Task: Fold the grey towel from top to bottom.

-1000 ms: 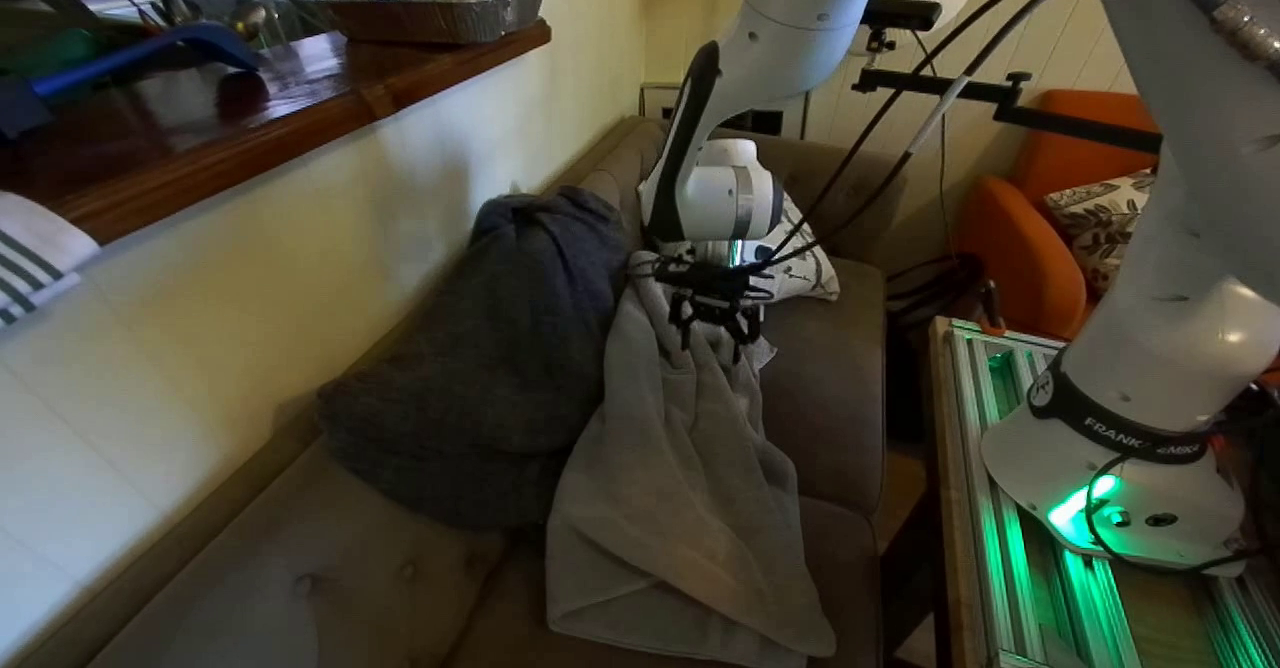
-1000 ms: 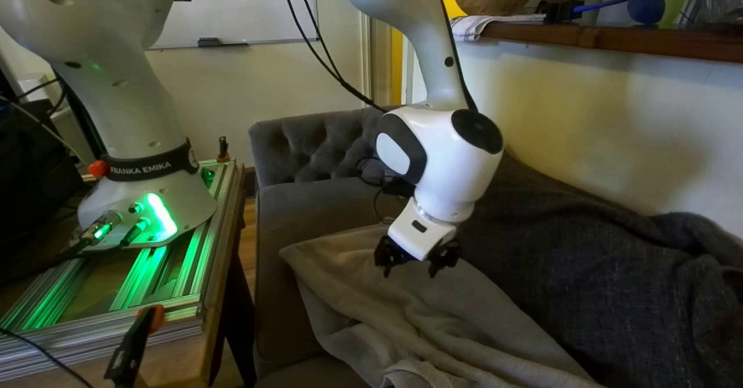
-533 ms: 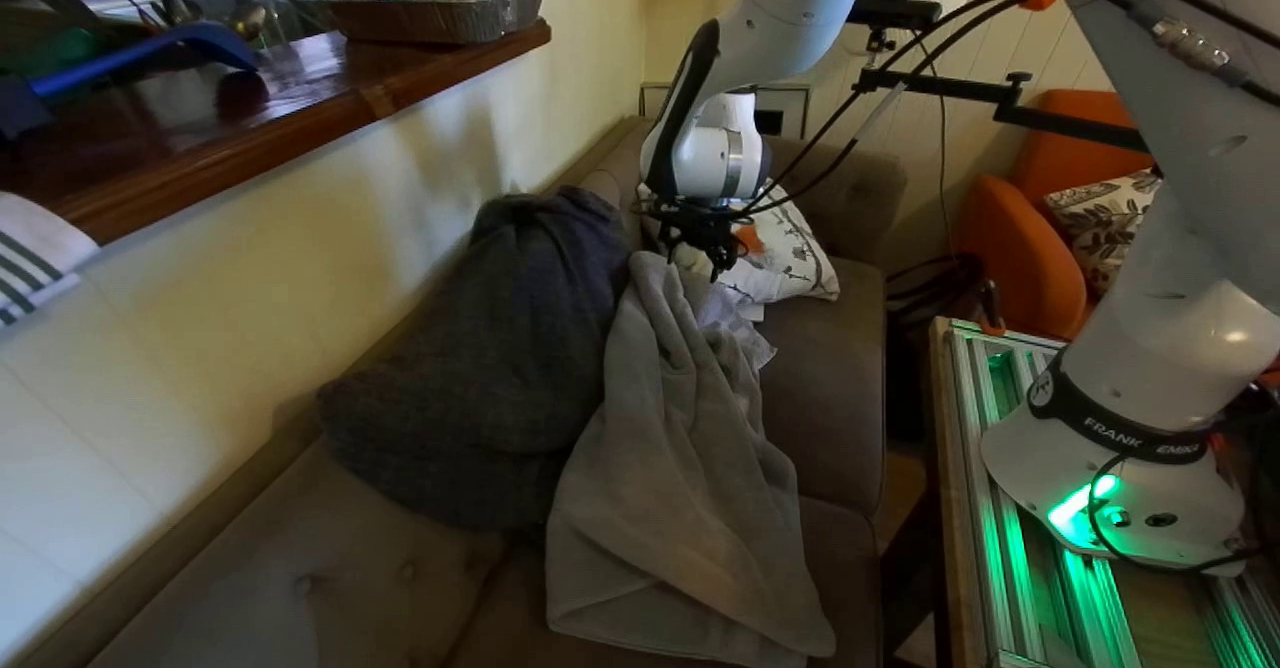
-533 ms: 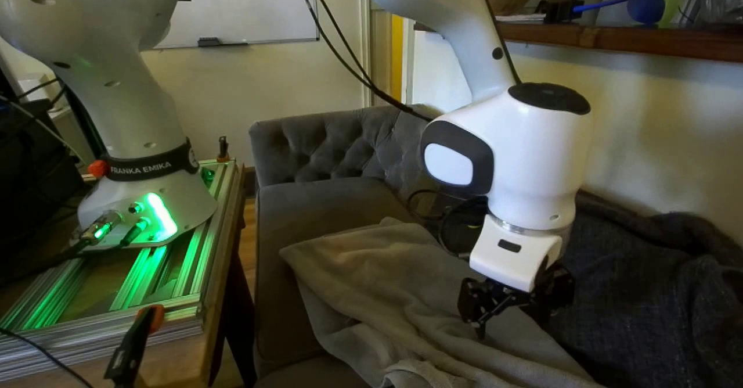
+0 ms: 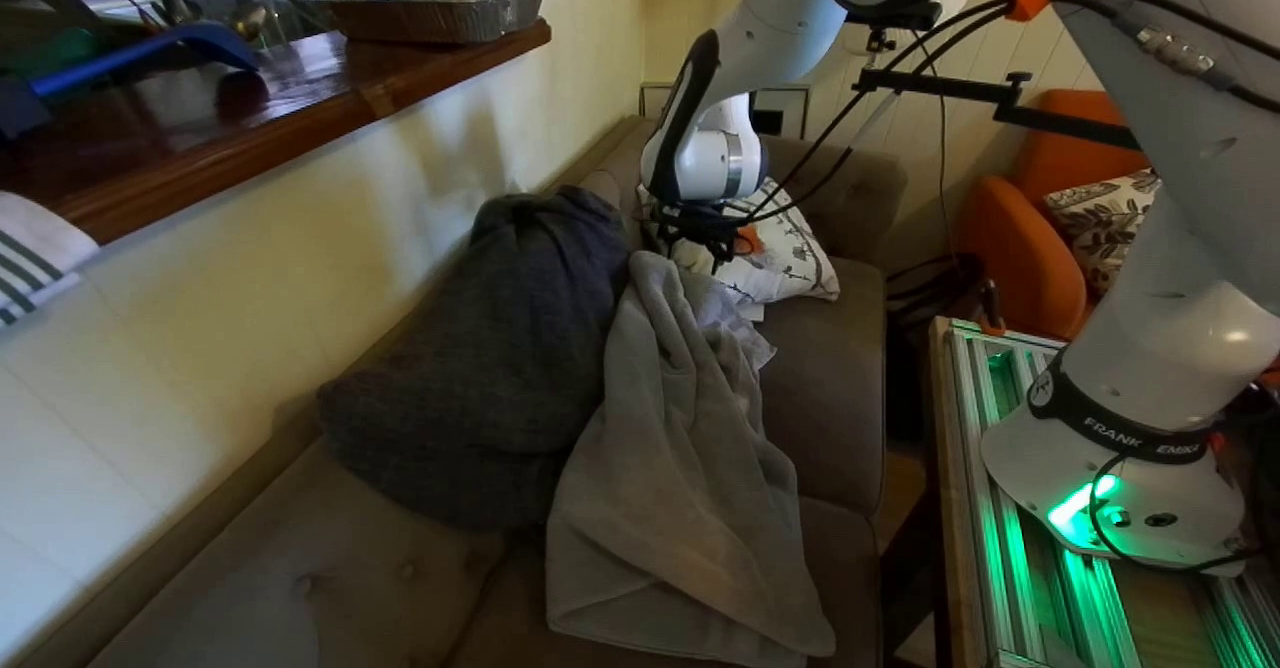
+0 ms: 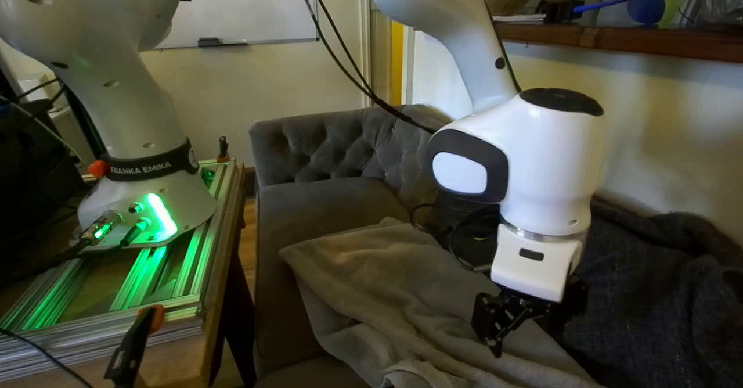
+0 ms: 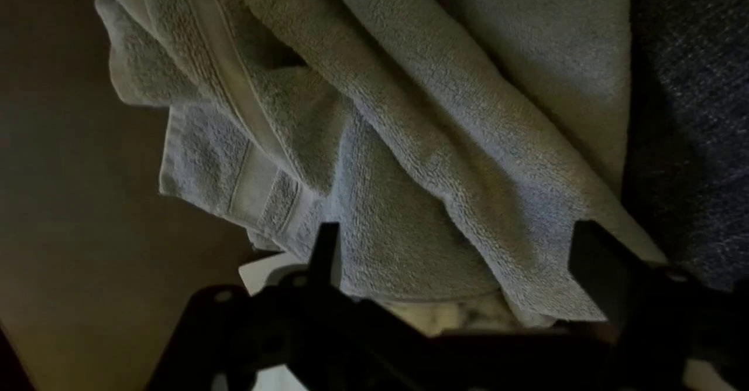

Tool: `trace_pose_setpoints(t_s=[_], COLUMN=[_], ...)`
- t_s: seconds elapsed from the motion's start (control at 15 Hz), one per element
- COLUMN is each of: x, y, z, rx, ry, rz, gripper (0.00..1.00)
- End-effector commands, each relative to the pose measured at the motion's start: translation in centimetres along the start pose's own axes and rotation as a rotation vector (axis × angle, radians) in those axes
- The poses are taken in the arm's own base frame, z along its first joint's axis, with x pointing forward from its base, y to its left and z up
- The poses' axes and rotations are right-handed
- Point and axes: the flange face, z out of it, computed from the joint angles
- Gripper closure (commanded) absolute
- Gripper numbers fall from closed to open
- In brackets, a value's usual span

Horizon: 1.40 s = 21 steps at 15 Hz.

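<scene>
The grey towel (image 5: pixel 690 488) lies long and rumpled on the sofa in both exterior views (image 6: pixel 400 283). In the wrist view the towel (image 7: pixel 409 203) shows ridged folds and a banded hem at its left. My gripper (image 5: pixel 708 253) is at the towel's far narrow end, in front of the white patterned cushion. In an exterior view the gripper (image 6: pixel 531 333) hangs over the towel's right part. In the wrist view the gripper (image 7: pixel 455 233) is open, its fingers wide apart over the towel's end, with nothing held. I cannot tell whether the fingertips touch the cloth.
A charcoal-grey cloth heap (image 5: pixel 500 368) lies along the towel beside the wall. The white patterned cushion (image 5: pixel 800 253) stands behind the gripper. The sofa (image 5: pixel 825 388) borders the robot's table (image 5: pixel 960 508). A wooden ledge (image 5: pixel 300 148) runs along the wall above.
My gripper has moved from over the towel towards its far narrow end by the cushion and has turned; in the last half second it moved only slightly. The towel lies unchanged.
</scene>
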Motion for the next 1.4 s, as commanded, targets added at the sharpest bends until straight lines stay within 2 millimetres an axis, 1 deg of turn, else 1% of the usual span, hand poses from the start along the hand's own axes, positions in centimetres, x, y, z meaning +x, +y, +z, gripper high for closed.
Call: trace_pose_setpoints(t_s=[0.0, 0.07, 0.13, 0.2, 0.27, 0.33, 0.47, 0.53, 0.67, 0.93, 1.13, 1.33], x=[3.7, 4.6, 2.7, 3.4, 3.7, 3.5, 3.1, 3.2, 3.3, 3.5, 4.2, 5.7], y=[-1.6, -2.2, -1.0, -1.1, -0.9, -0.9, -1.1, -1.4, -2.3, -3.0, -2.9, -3.0], z=[0.6, 0.6, -0.1, -0.2, -0.2, -0.1, 0.0, 0.3, 0.2, 0.2, 1.0, 1.7], rx=[-0.023, -0.009, -0.016, -0.010, -0.011, -0.012, -0.011, -0.011, 0.019, 0.052, 0.072, 0.109], ry=[-0.002, -0.012, 0.007, 0.007, 0.007, 0.005, 0.002, 0.024, 0.043, 0.051, 0.033, -0.005], rz=[-0.195, -0.245, -0.154, -0.159, -0.154, -0.154, -0.158, -0.147, -0.179, -0.214, -0.229, -0.284], gripper=[0.00, 0.00, 0.00, 0.00, 0.00, 0.00, 0.00, 0.00, 0.00, 0.00, 0.00, 0.00])
